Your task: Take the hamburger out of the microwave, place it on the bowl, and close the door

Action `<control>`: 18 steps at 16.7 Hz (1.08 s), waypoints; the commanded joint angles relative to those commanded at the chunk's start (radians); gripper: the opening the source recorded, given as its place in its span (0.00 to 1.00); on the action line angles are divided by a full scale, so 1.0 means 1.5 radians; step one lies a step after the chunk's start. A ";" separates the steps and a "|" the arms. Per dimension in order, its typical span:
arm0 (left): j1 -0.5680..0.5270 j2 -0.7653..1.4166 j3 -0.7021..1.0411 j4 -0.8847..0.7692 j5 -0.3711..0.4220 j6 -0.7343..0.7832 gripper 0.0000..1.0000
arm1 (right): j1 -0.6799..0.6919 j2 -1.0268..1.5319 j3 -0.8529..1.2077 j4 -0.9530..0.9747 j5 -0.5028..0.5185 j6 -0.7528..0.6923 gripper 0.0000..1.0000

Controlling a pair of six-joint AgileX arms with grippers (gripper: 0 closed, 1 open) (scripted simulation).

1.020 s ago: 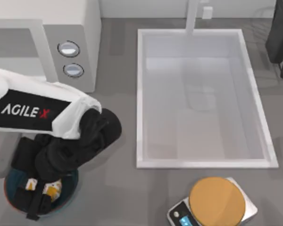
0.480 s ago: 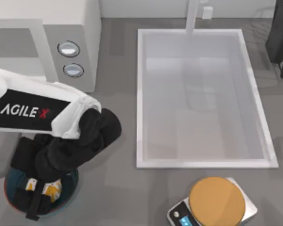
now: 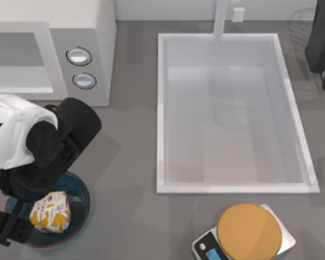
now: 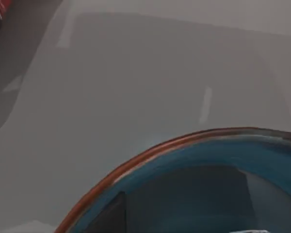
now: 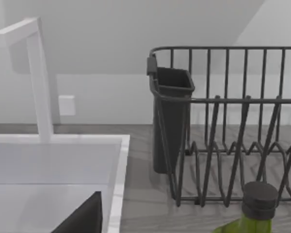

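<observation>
- Top view: the hamburger (image 3: 50,212) lies inside the bowl (image 3: 81,196) at the table's lower left, free of any grasp.
- The left gripper (image 3: 8,230) is just beside it at the bowl's left edge; I cannot tell its fingers' state.
- The microwave (image 3: 92,32) stands at upper left.
- The left wrist view shows the bowl's rim (image 4: 136,162).

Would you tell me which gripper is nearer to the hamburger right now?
The left. The left gripper hangs over the bowl's left edge beside the hamburger; the right arm is parked far off near the dish rack.
</observation>
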State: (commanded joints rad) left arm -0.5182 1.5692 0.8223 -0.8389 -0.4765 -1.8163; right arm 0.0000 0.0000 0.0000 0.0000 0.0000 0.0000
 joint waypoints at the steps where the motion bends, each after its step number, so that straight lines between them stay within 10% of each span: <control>1: 0.017 -0.052 -0.027 0.027 0.016 0.060 1.00 | 0.000 0.000 0.000 0.000 0.000 0.000 1.00; 12: 0.240 -0.756 -0.384 0.389 0.223 0.909 1.00 | 0.000 0.000 0.000 0.000 0.000 0.000 1.00; 18: 0.330 -1.012 -0.525 0.535 0.304 1.174 1.00 | 0.000 0.000 0.000 0.000 0.000 0.000 1.00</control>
State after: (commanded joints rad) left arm -0.0229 0.0513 0.0354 -0.0368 -0.0205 -0.0547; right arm 0.0000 0.0000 0.0000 0.0000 0.0000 0.0000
